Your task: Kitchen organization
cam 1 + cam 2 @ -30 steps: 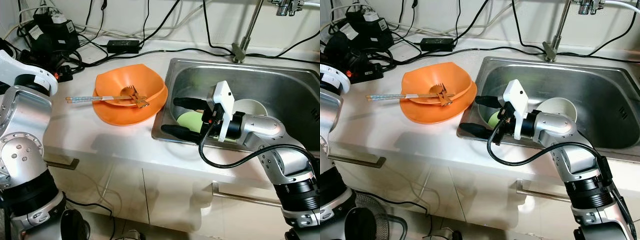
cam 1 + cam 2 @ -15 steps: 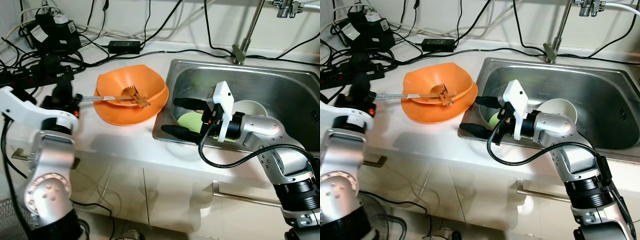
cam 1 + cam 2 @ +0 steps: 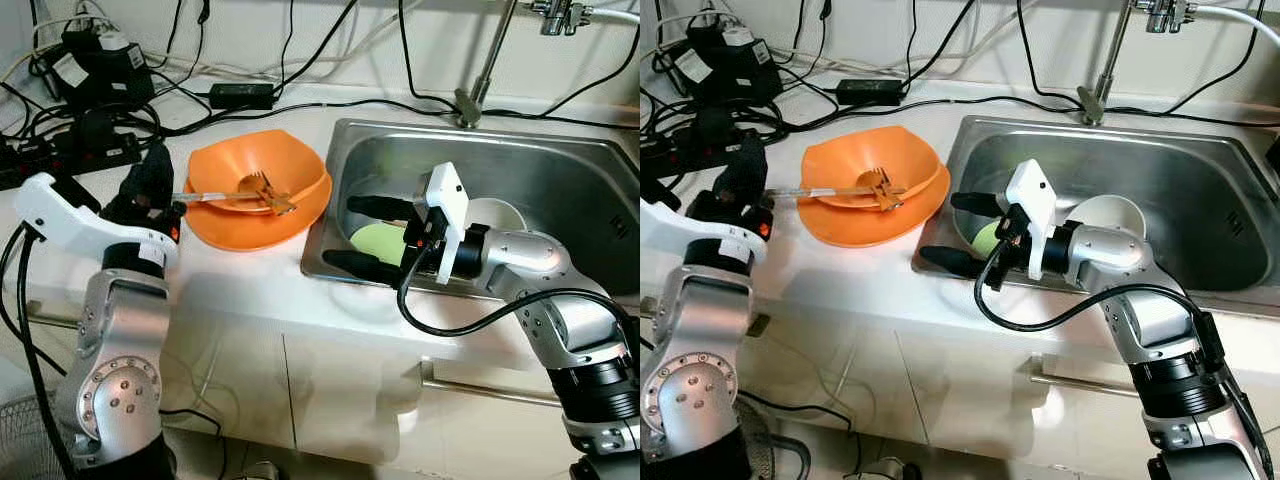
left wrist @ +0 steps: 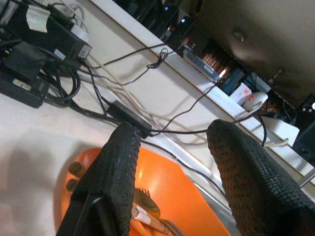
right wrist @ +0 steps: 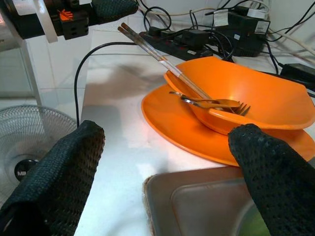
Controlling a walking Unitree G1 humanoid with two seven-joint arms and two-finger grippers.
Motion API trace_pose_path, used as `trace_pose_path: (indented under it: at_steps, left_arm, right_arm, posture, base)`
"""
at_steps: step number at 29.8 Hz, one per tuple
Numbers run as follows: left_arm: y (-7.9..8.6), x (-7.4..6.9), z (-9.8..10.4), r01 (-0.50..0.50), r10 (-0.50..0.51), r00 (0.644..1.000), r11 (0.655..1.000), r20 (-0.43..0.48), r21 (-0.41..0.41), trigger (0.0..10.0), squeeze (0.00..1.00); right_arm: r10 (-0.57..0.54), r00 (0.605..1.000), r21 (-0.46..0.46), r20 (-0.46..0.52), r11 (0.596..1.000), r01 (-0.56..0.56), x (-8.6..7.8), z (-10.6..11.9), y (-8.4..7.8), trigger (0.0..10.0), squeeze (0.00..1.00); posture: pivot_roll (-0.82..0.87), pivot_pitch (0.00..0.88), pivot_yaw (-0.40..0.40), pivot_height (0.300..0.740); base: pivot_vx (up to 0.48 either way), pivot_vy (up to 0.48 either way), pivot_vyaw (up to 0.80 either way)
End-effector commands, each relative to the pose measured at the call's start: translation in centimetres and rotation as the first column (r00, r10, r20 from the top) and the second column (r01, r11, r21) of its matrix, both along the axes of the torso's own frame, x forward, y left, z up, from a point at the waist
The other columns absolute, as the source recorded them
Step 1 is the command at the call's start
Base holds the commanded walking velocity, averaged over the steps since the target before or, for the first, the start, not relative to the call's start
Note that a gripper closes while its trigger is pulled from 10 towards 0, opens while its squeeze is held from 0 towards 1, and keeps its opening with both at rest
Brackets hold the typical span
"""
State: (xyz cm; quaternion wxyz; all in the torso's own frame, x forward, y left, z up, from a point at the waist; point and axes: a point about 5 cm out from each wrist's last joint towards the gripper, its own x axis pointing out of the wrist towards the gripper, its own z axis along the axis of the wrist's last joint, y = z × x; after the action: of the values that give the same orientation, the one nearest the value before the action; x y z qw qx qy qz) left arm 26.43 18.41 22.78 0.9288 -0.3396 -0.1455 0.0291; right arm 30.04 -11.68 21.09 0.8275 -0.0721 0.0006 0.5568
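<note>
An orange bowl (image 3: 295,165) sits on an orange plate (image 3: 240,232) on the white counter, left of the sink. A pair of chopsticks (image 3: 215,196) and a golden fork (image 3: 262,184) lie across the bowl. My left gripper (image 3: 150,185) is at the chopsticks' outer ends, open; in the left wrist view the chopstick ends (image 4: 74,170) lie just outside one finger (image 4: 110,177), not between the two. My right gripper (image 3: 366,237) is open at the sink's left edge, empty, above a pale green dish (image 3: 380,243). A white bowl (image 3: 503,214) lies behind it in the sink.
The steel sink (image 3: 560,165) has a tap (image 3: 478,75) at its back rim. Black power adapters and tangled cables (image 3: 90,70) crowd the counter's back left. A fan (image 5: 34,142) stands on the floor below. Cabinet fronts with handles (image 3: 480,386) lie under the counter.
My left arm has swung down and in, bringing its gripper to the chopsticks' outer ends. The right arm has stayed put. The camera has shifted slightly.
</note>
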Motion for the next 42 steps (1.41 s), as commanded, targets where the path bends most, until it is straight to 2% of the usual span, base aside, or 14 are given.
trace_pose_path:
  at_steps: [1,7,14,15,17,18,21,24,35,42]
  left_arm:
    - [-0.1,-0.2,0.0,-0.01,0.01,1.0,1.0,0.006,0.019,10.0,1.0]
    - [-0.1,-0.2,-0.6,-0.052,0.052,0.998,0.998,-0.023,0.038,10.0,1.0]
    - [-0.6,0.2,-0.3,-0.06,0.062,0.997,0.998,-0.038,0.036,10.0,1.0]
    - [-0.6,0.3,-0.6,-0.053,0.054,0.997,0.998,-0.056,0.019,10.0,0.89]
    - [-0.7,0.4,-0.9,-0.048,0.048,0.997,0.999,-0.068,0.007,10.0,0.89]
    - [-0.7,0.5,-1.3,-0.049,0.048,0.995,0.999,-0.091,-0.01,10.0,0.0]
    - [-1.0,0.9,-2.7,-0.037,0.025,0.989,0.996,-0.149,-0.082,10.0,0.0]
    - [-1.4,1.1,-3.2,-0.021,0.0,0.986,0.991,-0.164,-0.129,10.0,0.0]
    - [-1.7,1.8,-3.6,-0.016,-0.01,0.983,0.99,-0.182,-0.141,10.0,0.0]
    - [-0.7,1.9,-3.2,-0.042,0.024,0.986,0.993,-0.164,-0.11,10.0,0.0]
  right_arm:
    - [0.005,1.0,-0.016,0.012,1.0,-0.005,0.0,0.3,-0.1,10.0,0.0]
    - [0.005,1.0,-0.018,0.011,1.0,-0.004,-0.1,0.3,-0.1,10.0,0.0]
    - [0.003,1.0,-0.018,0.011,1.0,-0.003,0.0,0.2,-0.1,10.0,0.0]
    - [0.005,1.0,-0.02,0.012,1.0,-0.005,0.0,0.2,-0.1,10.0,0.0]
    - [0.006,1.0,-0.022,0.013,1.0,-0.006,-0.1,0.2,-0.1,10.0,0.0]
    - [0.009,1.0,-0.024,0.013,1.0,-0.009,-0.1,0.2,-0.1,10.0,0.0]
    - [0.025,1.0,-0.037,0.012,0.999,-0.024,-0.3,0.2,-0.2,10.0,0.0]
    - [0.024,1.0,-0.042,0.013,0.999,-0.024,-0.3,0.2,-0.4,10.0,0.0]
    - [0.015,1.0,-0.041,0.018,0.999,-0.014,-0.3,0.2,-0.3,10.0,0.0]
    - [0.01,1.0,-0.039,0.015,0.999,-0.009,-0.3,0.0,-0.2,10.0,0.0]
  posture:
    - [0.01,0.046,0.048,0.74]
    - [0.01,0.046,0.051,0.74]
    - [0.01,0.041,0.054,0.74]
    - [0.01,0.04,0.054,0.74]
    - [0.01,0.04,0.054,0.74]
    - [0.01,0.038,0.054,0.74]
    - [0.0,0.037,0.054,0.74]
    - [0.0,0.036,0.054,0.74]
    - [0.0,0.037,0.061,0.74]
    - [0.0,0.041,0.064,0.74]
  base:
    - [0.0,0.0,0.0]
    - [0.0,0.0,0.0]
    - [0.0,0.0,0.0]
    - [0.0,0.0,0.0]
    - [0.0,0.0,0.0]
    - [0.0,0.0,0.0]
    - [0.0,0.0,0.0]
    - [0.0,0.0,0.0]
    - [0.0,0.0,0.0]
    - [0.0,0.0,0.0]
